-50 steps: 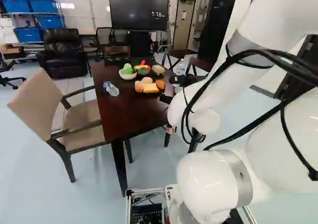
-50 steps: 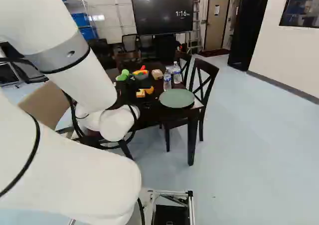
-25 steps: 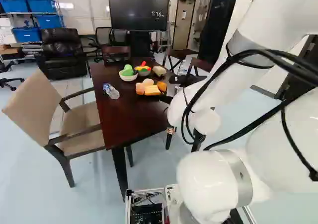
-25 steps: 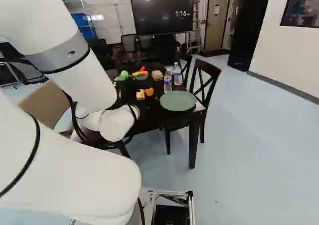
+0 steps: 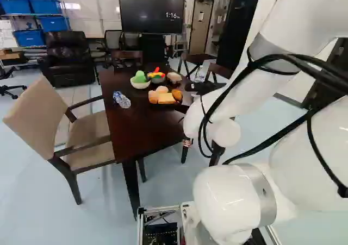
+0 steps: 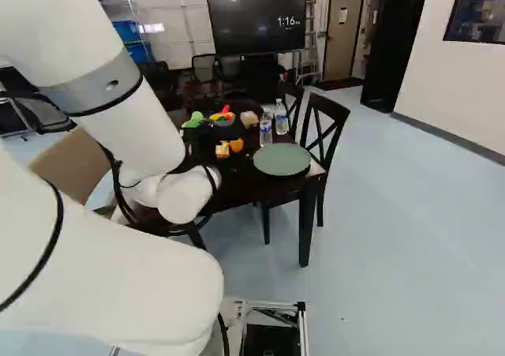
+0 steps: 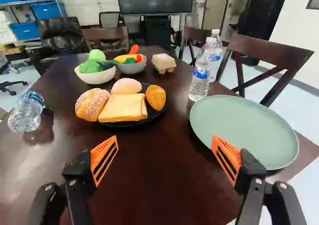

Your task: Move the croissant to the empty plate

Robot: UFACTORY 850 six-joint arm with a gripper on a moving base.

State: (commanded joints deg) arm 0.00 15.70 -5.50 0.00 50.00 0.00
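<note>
Left base view: the croissant lies just above the frame's centre, at the right-hand edge of the black plate, close beside the bread slice. From the wrist, we have it almost straight ahead of the gripper, well beyond the tips. Its long axis points mostly away from us, a little aslant, so we judge that closing across its waist suits the jaws, which stand wide apart with nothing between them. We should reach forward and lower, minding the finger on the slice's side: that gap looks tight and could snag the bread. The empty plate, right of centre in the right base view, waits on the croissant's other side, nearer to us.
</note>
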